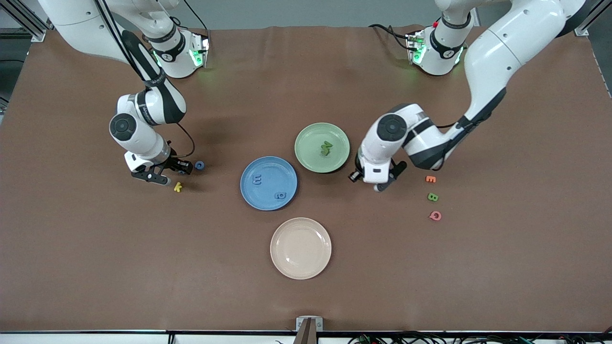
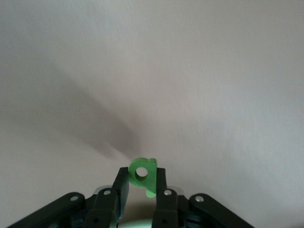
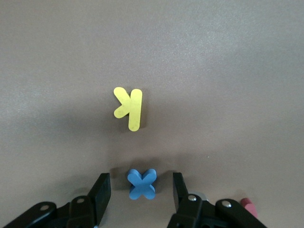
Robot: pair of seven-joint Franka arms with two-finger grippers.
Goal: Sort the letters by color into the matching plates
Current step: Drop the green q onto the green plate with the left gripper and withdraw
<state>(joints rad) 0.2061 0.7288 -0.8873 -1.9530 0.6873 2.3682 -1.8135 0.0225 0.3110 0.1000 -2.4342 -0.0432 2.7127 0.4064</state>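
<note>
My left gripper (image 1: pixel 380 184) hangs low over the table beside the pale green plate (image 1: pixel 311 138), toward the left arm's end. It is shut on a green letter (image 2: pixel 150 179) with a round hole, pinched between its fingers (image 2: pixel 141 176). The green plate holds green letters (image 1: pixel 326 148). Two blue letters (image 1: pixel 258 180) (image 1: pixel 280 195) lie in the blue plate (image 1: pixel 270 167). My right gripper (image 1: pixel 167 173) is down at the table, open, with a blue X letter (image 3: pixel 142 184) lying free between its fingers (image 3: pixel 140 183). Another blue letter (image 1: pixel 199 165) lies beside that gripper. A green B (image 1: pixel 432 197) lies toward the left arm's end.
A yellow K (image 1: pixel 178 187) (image 3: pixel 129 108) lies just in front of the right gripper, nearer the front camera. An orange E (image 1: pixel 431 179) and a pink Q (image 1: pixel 435 216) flank the green B. A cream plate (image 1: pixel 300 234) sits nearest the front camera.
</note>
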